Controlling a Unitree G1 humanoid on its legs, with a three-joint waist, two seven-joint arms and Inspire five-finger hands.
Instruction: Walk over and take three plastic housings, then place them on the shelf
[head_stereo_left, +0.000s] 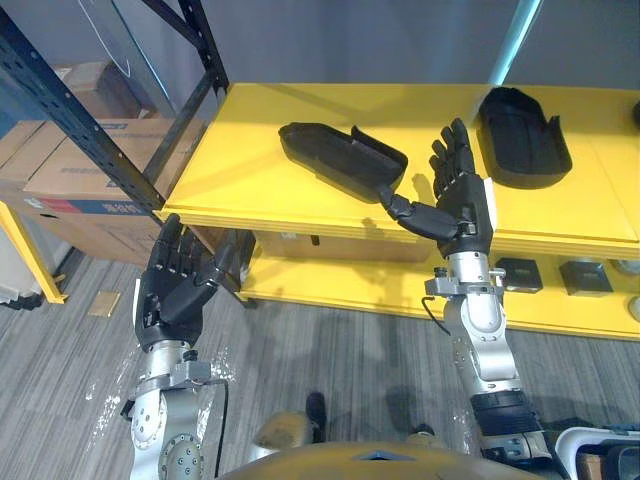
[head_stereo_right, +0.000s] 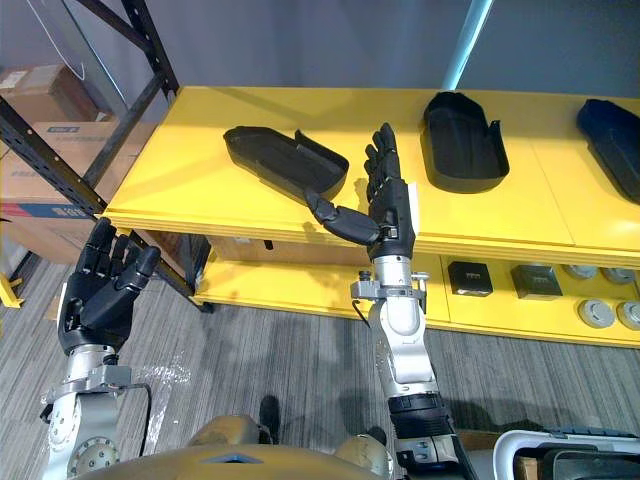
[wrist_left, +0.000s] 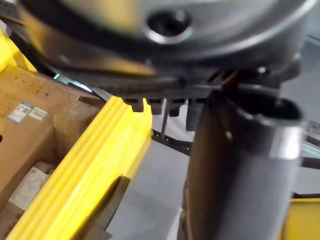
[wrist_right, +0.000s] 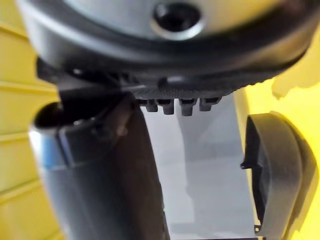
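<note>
Left eye view: housings (head_stereo_left: 340, 158) on shelf (head_stereo_left: 258, 122)

I can't read any print from here; the stickers (wrist_left: 21, 111) on the cardboard box (wrist_left: 35, 145) are too small.

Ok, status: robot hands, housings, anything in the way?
Left robot hand open, low. Right robot hand open, raised at the yellow shelf edge. Nearest housing lies by its thumb, ungripped. Nothing between them.
</note>
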